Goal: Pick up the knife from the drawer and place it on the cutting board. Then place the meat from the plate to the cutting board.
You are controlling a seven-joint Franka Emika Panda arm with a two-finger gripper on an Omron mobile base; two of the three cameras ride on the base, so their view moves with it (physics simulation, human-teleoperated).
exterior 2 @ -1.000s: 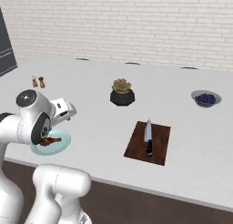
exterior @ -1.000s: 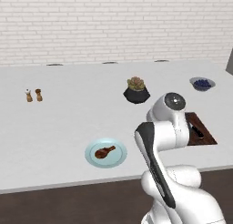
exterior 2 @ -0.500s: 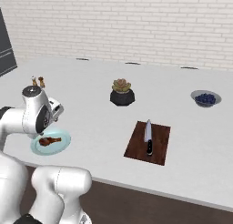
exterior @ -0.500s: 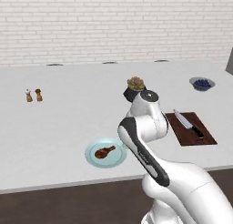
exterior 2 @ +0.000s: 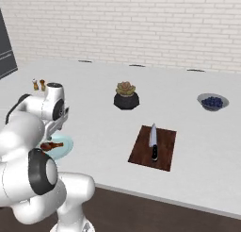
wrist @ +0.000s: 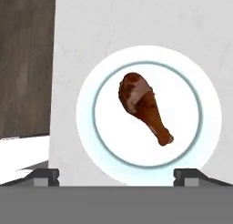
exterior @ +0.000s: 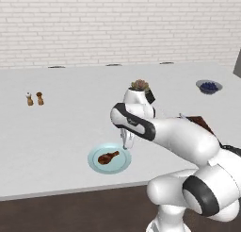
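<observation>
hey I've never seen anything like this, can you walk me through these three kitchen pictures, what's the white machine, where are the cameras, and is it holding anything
The white machine is a robot arm on a driving base, in a computer-drawn kitchen. Two pictures come from cameras on the base, behind the arm to its left and right. The third looks down from the hand itself.

On the white counter lie a dark reddish-brown wooden cutting board with a silver-bladed, black-handled knife already on it, a round pale-blue plate carrying a small brown drumstick of meat, a potted succulent, a bowl of dark berries and two small shakers.

The gripper hangs above the plate with its fingers wide open, holding nothing.
</observation>
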